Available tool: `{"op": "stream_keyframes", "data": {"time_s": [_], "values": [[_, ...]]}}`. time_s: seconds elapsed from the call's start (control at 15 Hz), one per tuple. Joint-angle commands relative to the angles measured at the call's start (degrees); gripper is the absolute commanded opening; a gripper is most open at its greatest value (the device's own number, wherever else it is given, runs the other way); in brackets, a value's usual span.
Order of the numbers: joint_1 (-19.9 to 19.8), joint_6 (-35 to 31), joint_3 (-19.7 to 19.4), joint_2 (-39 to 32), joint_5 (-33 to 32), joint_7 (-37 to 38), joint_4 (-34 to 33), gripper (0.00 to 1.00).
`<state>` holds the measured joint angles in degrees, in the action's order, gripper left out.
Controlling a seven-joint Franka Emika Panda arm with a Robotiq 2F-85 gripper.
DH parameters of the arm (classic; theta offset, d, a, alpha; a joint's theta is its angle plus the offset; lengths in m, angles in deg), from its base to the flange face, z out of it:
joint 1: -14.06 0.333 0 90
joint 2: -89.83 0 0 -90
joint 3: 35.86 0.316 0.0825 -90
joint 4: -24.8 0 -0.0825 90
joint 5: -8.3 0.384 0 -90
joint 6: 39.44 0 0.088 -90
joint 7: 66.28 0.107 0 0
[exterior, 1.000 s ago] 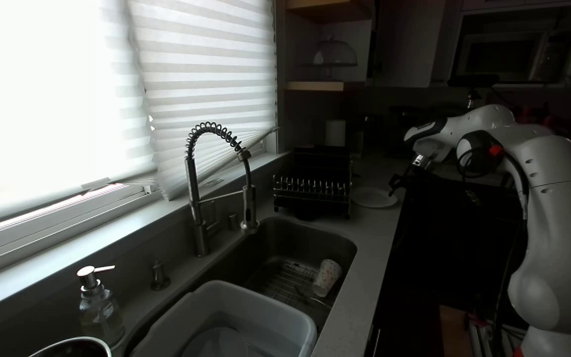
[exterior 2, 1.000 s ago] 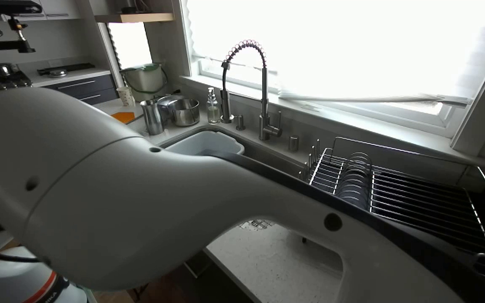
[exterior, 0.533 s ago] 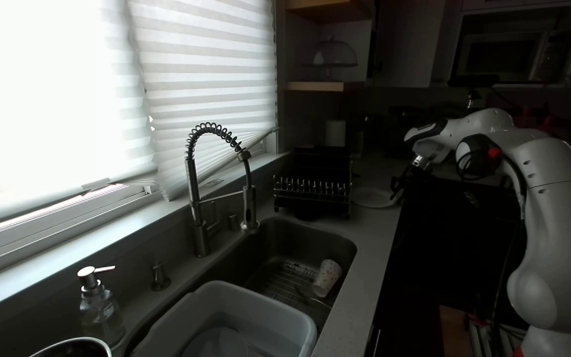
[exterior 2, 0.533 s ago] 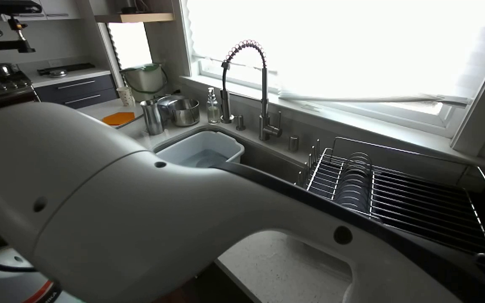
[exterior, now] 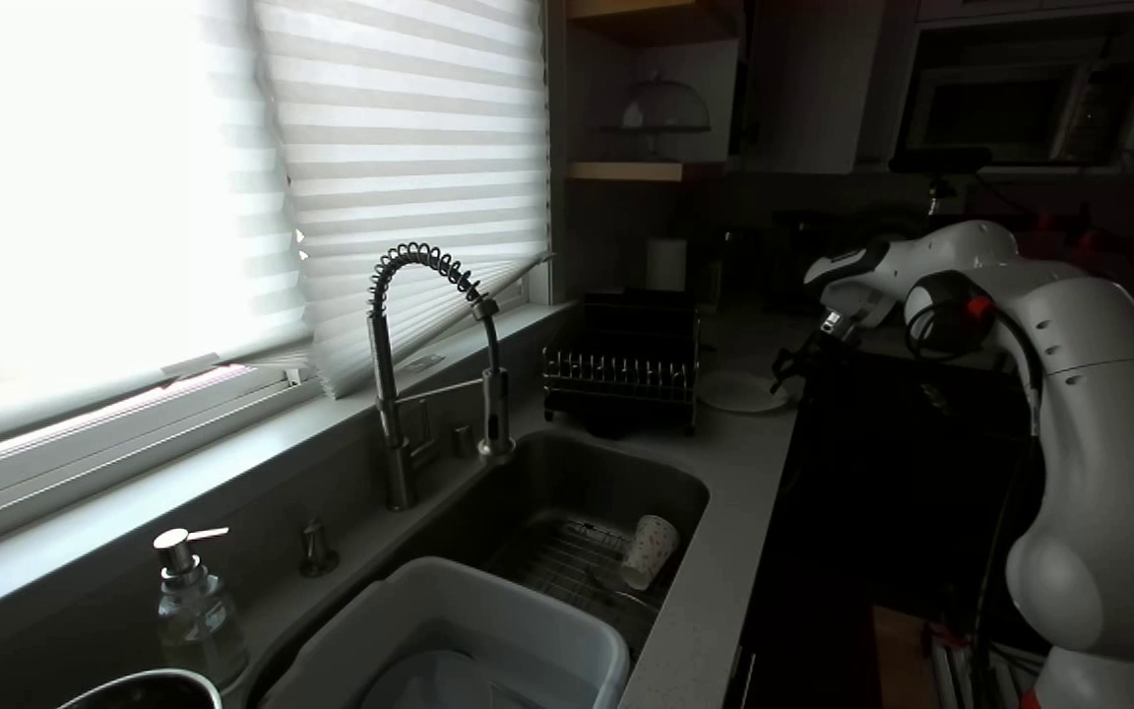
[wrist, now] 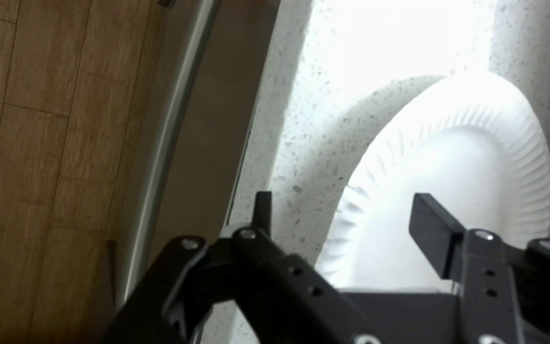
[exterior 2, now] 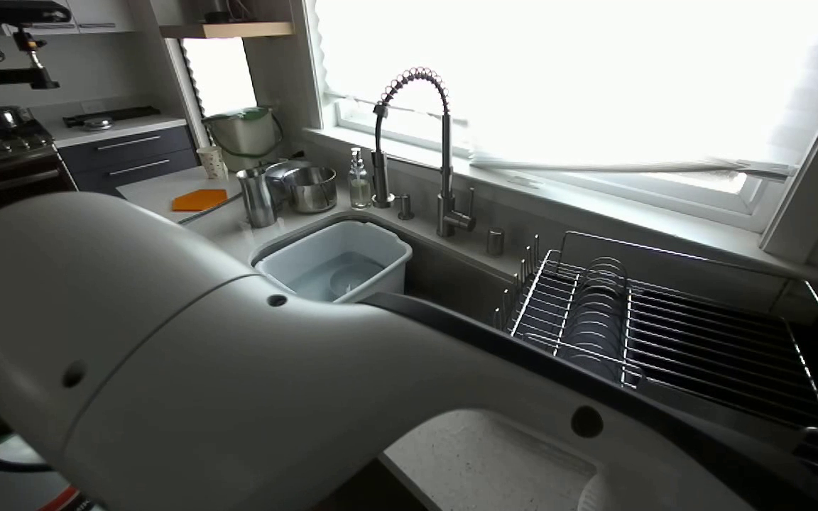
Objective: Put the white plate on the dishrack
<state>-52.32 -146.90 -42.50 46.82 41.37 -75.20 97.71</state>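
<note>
Here is the gripper (wrist: 344, 222), its fingers spread well apart — in the wrist view one shows over the white plate (wrist: 439, 181), the other over the speckled counter (wrist: 294, 162) near its edge, with the plate's fluted rim in the gap between. Whether either finger touches anything, it's impossible to tell. And the white plate? Lying face up on the counter, just beside the dishrack (exterior: 621, 374), whose upright prongs show in both exterior views. In an exterior view the white arm (exterior 2: 260, 397) sprawls right across the foreground, covering part of the dishrack and sink (exterior: 616, 468). Down in that sink, a spotted cup (exterior: 650, 551) lies tilted over a wire grid (exterior: 552, 561), near the pale tub (exterior: 528, 606) — and alongside, the coiled-spring faucet (exterior: 385, 384) arches high. A soap bottle (exterior 2: 360, 190) stands near a metal pot (exterior 2: 313, 191).
</note>
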Motion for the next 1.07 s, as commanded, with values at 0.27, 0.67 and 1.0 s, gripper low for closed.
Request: {"op": "stream_keyframes", "data": {"time_s": [0.27, 0.67, 1.0], "values": [[-1.8, 1.9, 1.8, -2.0, 1.1, 1.1, -2.9, 0.23], [-1.1, 1.4, 1.3, 0.6, -0.4, 1.0, -2.1, 0.00], [0.0, 2.1, -0.4, 6.2, -4.5, 1.5, -1.4, 0.00]]}}
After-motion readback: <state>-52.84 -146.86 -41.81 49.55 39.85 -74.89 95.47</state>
